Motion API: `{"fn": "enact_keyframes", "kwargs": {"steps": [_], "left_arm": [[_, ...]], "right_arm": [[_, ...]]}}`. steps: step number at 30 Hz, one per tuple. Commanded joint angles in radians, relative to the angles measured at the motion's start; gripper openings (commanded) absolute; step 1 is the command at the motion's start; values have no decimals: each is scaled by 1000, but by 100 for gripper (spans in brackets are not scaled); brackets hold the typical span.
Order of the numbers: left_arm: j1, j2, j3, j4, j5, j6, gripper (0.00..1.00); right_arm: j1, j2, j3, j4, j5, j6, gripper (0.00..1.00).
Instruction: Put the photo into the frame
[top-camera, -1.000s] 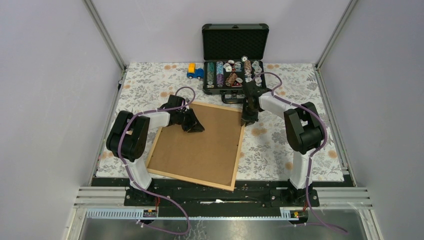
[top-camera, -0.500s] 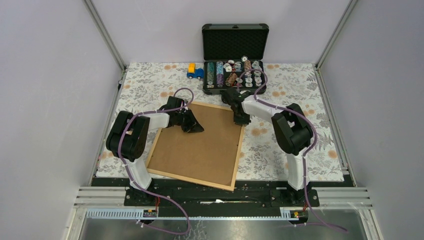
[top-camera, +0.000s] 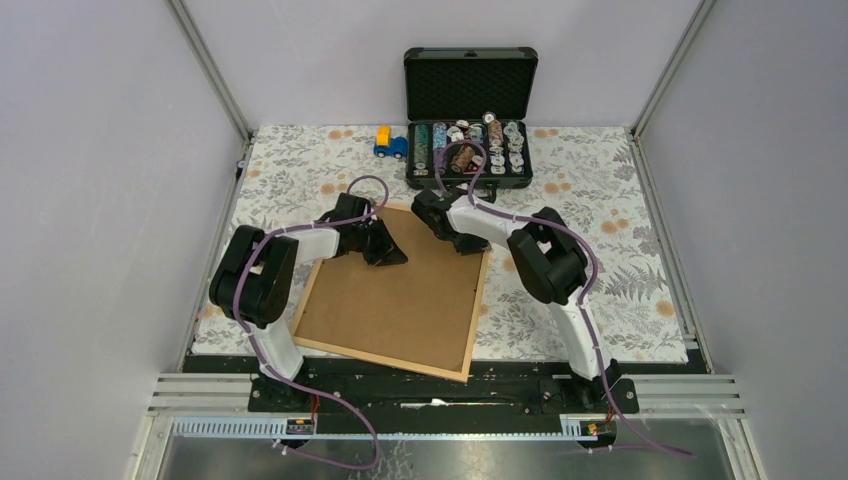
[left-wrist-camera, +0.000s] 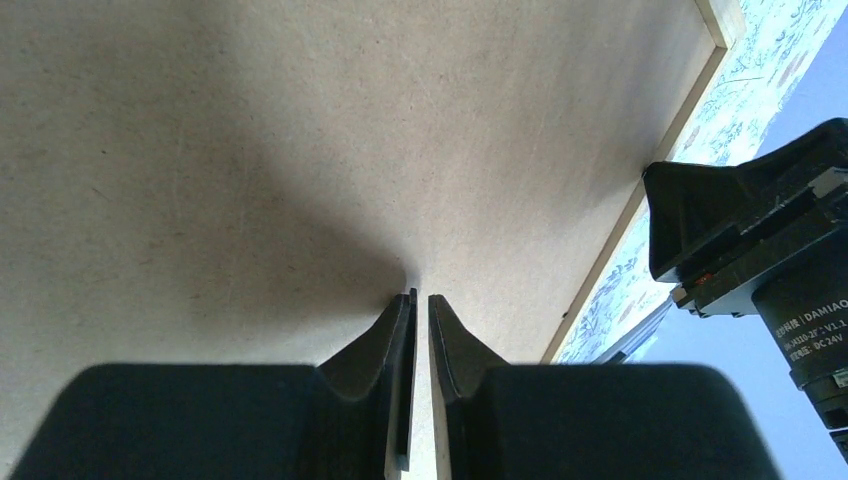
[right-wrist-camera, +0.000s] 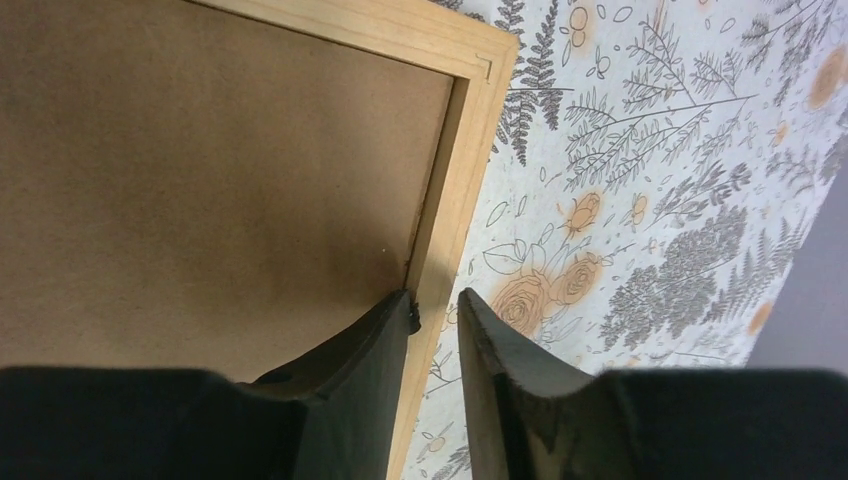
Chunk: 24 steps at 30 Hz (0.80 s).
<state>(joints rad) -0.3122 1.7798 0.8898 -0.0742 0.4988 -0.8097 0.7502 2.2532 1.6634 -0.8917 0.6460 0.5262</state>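
Currently listed, one item under handling: the frame (right-wrist-camera: 480, 70), thin light wood, lying flat and turned askew on the left half of the counter (top-camera: 600, 250). Its near rail reaches the counter's near edge and its far rail points toward the far edge. Inside it sits a plain brown backing sheet (top-camera: 400, 290), which fills the opening from rail to rail. The left fingers (left-wrist-camera: 385, 345) are tipped down onto the backing sheet in the frame's far-left part, drawn nearly together with only a thin slit between them and nothing seen in the slit. The right fingers (right-wrist-camera: 370, 350) stand partly apart at the frame's right rail, one tip at the rail's inner edge beside the backing sheet and the other at its outer side over the flowered cloth. Whether they pinch the rail cannot be told, and a corner of the frame shows just beyond them. Also present is an open black case (top-camera: 470, 85) at the middle of the counter's far edge, holding rows of chips. A small blue and yellow toy truck (top-camera: 390, 145) stands just left of the case.
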Motion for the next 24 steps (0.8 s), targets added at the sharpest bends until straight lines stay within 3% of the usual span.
{"fn": "enact_keyframes", "kwargs": {"steps": [1,8,11,13,17,21,22,24], "left_arm": [[-6,-34,-12,-67,-98,34,16],[-10,-81,49,-139,-97,95,19],[2,-117,108,-206,-83,150,27],[32,-173,142,-245,-82,188,35],[143,-278,198,-321,-96,266,63],[294,-339,204,-386,-200,319,92],[334,-342,199,-396,-214,321,97],[402,-345,186,-397,-265,318,99]], "right_arm": [[66,293,-52,159,-560,53,41],[69,265,-23,128,-562,-76,72],[37,122,-64,157,-582,-107,77],[-7,0,-93,189,-636,-116,78],[-86,-219,-119,220,-716,-127,80],[-158,-384,-216,296,-786,-117,92],[-173,-405,-249,323,-825,-109,94],[-201,-424,-321,376,-906,-92,95]]}}
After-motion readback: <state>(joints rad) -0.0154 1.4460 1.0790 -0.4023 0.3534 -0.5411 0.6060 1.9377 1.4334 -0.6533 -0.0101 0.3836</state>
